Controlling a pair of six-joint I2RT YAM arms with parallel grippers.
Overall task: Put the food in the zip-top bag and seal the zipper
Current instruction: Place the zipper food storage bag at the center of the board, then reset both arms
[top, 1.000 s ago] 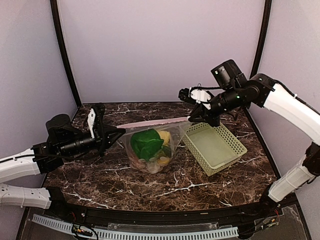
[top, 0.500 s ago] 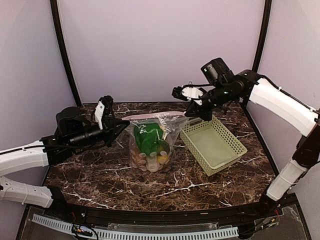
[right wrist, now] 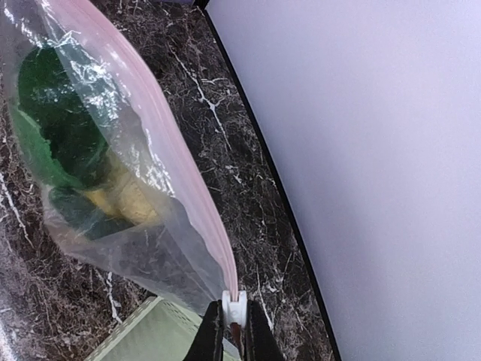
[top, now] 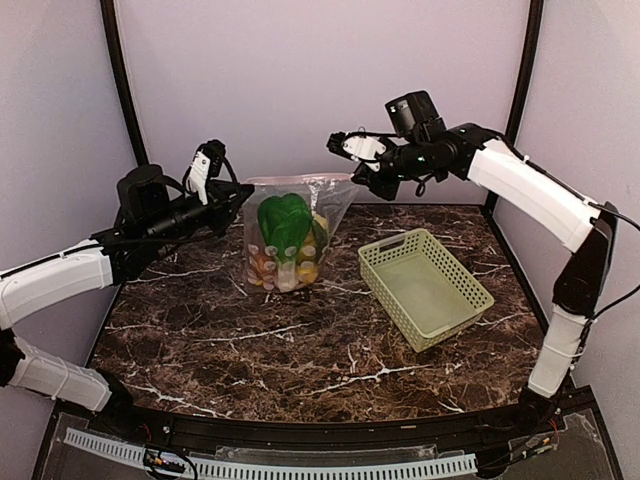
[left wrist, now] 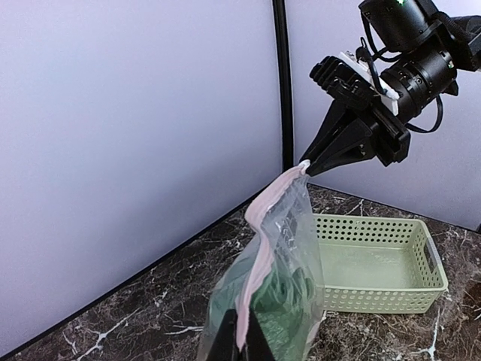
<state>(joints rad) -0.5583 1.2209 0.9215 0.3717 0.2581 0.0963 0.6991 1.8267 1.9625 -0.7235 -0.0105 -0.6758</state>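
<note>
Two grippers, left gripper (top: 238,192) and right gripper (top: 362,172), pinch shut on opposite zipper (top: 300,181) ends; zip-top bag (top: 285,250) with food (top: 282,222) hangs left of basket (top: 430,290). Hold strip taut, level, while pressing closed.

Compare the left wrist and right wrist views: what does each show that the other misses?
Left wrist only: the left gripper clamped on the zipper at its near end, and the right arm from outside. Right wrist only: yellow food inside the zip-top bag. Both: the right gripper pinching the zipper's far end, green food, the basket.
</note>
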